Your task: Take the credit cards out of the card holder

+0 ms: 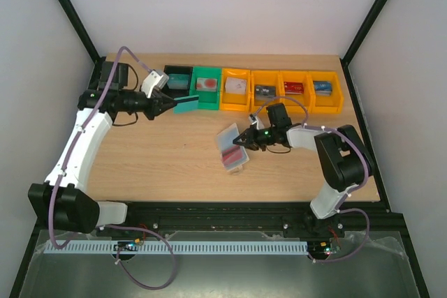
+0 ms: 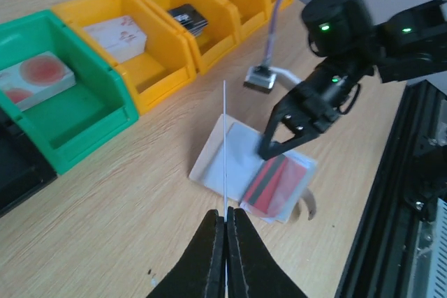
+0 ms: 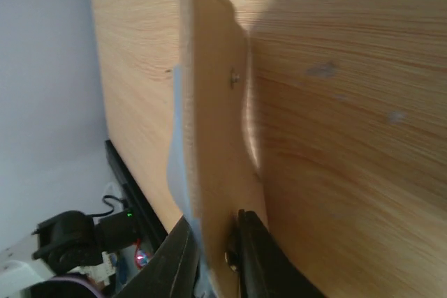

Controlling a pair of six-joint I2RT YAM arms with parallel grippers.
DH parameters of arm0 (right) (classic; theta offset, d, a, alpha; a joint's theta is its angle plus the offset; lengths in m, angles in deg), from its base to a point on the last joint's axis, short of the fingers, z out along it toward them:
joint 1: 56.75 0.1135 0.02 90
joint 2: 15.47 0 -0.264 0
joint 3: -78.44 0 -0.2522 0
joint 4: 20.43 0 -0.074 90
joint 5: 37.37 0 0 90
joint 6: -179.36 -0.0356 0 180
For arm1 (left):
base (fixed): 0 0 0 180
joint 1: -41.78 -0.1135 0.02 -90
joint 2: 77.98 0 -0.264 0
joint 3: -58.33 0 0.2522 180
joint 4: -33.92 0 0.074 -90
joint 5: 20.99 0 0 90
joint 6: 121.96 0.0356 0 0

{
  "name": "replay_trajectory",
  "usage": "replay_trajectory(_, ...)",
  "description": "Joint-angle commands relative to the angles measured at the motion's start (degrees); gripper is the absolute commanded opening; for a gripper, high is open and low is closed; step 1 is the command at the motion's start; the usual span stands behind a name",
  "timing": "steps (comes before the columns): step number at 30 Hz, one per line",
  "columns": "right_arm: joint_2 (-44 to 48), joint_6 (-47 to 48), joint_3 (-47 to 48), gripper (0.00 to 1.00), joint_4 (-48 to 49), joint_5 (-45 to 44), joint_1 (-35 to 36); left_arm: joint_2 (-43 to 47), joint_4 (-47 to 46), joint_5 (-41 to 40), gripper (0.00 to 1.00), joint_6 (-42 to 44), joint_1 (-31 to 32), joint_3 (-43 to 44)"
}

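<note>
The card holder (image 1: 231, 146) lies open on the table in front of the bins, white outside with pale see-through sleeves. A red card with a dark stripe (image 2: 277, 182) sits in its near sleeve. My right gripper (image 1: 244, 139) is at the holder's right edge. In the right wrist view its jaws (image 3: 213, 220) stand on either side of the holder's flap (image 3: 216, 102), beside the snap. My left gripper (image 1: 170, 102) is shut on a teal credit card (image 1: 186, 104), raised in front of the green bin. In the left wrist view that card (image 2: 225, 144) shows edge-on above the jaws (image 2: 225, 213).
A row of bins lines the back of the table: a black bin (image 1: 177, 73), a green bin (image 1: 205, 87) with a white-and-red card, and several orange bins (image 1: 295, 92) with cards. The black frame rail (image 1: 244, 211) runs along the near edge.
</note>
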Motion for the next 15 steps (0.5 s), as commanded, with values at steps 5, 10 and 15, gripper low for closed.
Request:
replay_trajectory(5,-2.28,7.66,3.55,0.48,-10.89,-10.89,-3.33,0.07,8.95,7.84,0.02,4.8,0.9,5.53)
replay_trajectory(10,2.64,8.58,4.41,0.65,-16.07,-24.71,-6.36,0.07,12.21,8.87,0.02,6.46,1.26,7.19)
replay_trajectory(15,13.39,12.03,8.29,0.69,-19.34,-34.67,-6.04,0.21,13.87,9.8,0.02,7.06,2.3,8.49)
